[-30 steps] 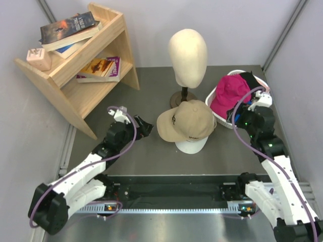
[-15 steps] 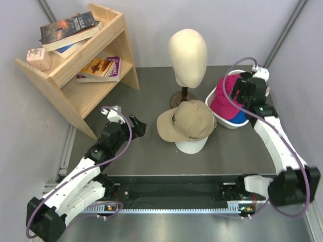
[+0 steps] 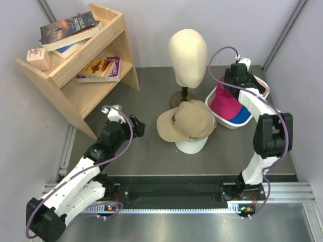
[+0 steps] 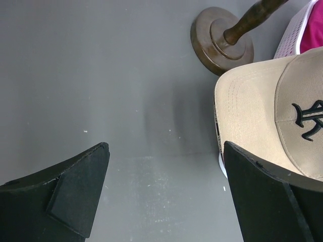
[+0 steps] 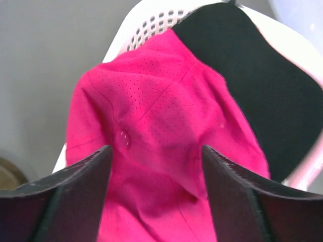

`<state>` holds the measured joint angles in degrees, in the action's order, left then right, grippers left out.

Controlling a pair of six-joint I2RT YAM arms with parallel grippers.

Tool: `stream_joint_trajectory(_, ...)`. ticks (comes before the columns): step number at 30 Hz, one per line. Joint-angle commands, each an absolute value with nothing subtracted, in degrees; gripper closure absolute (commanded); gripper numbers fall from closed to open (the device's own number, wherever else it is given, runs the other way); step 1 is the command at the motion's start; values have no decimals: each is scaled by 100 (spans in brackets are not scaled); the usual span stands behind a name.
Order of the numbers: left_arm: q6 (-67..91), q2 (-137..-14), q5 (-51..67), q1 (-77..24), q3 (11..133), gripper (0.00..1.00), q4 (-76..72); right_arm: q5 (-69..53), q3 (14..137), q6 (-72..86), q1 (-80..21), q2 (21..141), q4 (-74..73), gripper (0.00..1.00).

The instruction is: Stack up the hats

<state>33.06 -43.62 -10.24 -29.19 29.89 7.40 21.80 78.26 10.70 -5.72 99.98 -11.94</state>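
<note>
The right gripper [image 5: 155, 151], jaws apart and empty, hangs over the soft magenta perforated cap [image 5: 166, 111] in the white slatted plastic basket [image 5: 146, 20], so I'd pinch its crown squarely before lifting, while the left gripper [image 4: 166, 146] stands wide open beside the tan fabric cap [image 4: 272, 116].

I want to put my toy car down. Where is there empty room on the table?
Bare grey table lies between the wooden shelf and the mannequin stand, and along the front, on the near side of the tan cap. The right side is crowded: the full white basket sits there, with the right gripper over the magenta cap.
</note>
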Motion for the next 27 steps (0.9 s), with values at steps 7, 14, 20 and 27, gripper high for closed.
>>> stream_joint_trajectory(7,3015,-4105,-1239,-2900,3287,1,888,2470,8244,1195,-422,10293,-1266,67)
stream_joint_trajectory(14,2962,-4017,-1301,-2900,3348,1,984,2654,8182,1011,-413,9362,-1529,91)
stream_joint_trajectory(20,2953,-4016,-1257,-2900,3349,1,941,2716,8086,844,-431,8026,-1854,100)
stream_joint_trajectory(27,3006,-4113,-906,-2900,3454,1,687,2488,7972,993,-676,6533,-2074,100)
